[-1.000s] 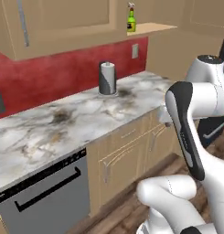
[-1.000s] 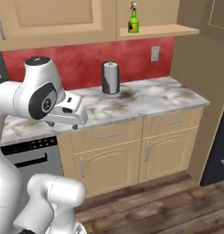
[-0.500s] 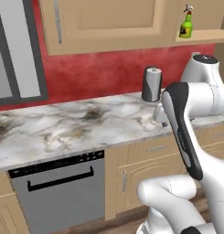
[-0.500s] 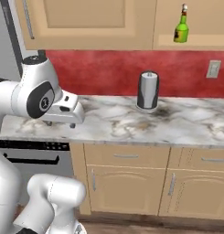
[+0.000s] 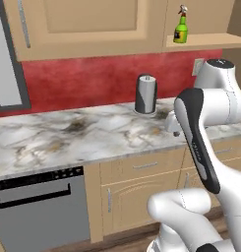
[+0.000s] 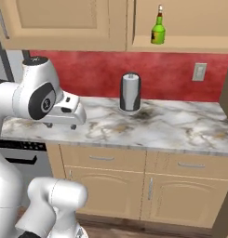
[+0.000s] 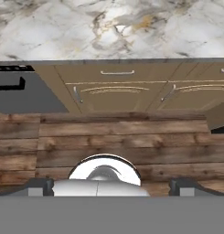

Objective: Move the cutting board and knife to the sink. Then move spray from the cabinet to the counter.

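The yellow-green spray bottle point(image 5: 180, 27) stands on the open wooden shelf point(image 6: 190, 45) high above the white-grey marble-look table point(image 5: 68, 135), right of the grey paper-towel roll point(image 6: 130, 92). The pincer point(image 7: 113, 183) hangs wide and empty, aimed at the wooden floor. I judge the spray step is in hand: next raise the arm toward that shelf

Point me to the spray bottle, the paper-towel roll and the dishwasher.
spray point(image 6: 157, 29), right base view, on the green body.
paper-towel roll point(image 6: 130, 93), right base view, mid-height on its side.
dishwasher point(image 5: 41, 211), left base view, on the grey door.
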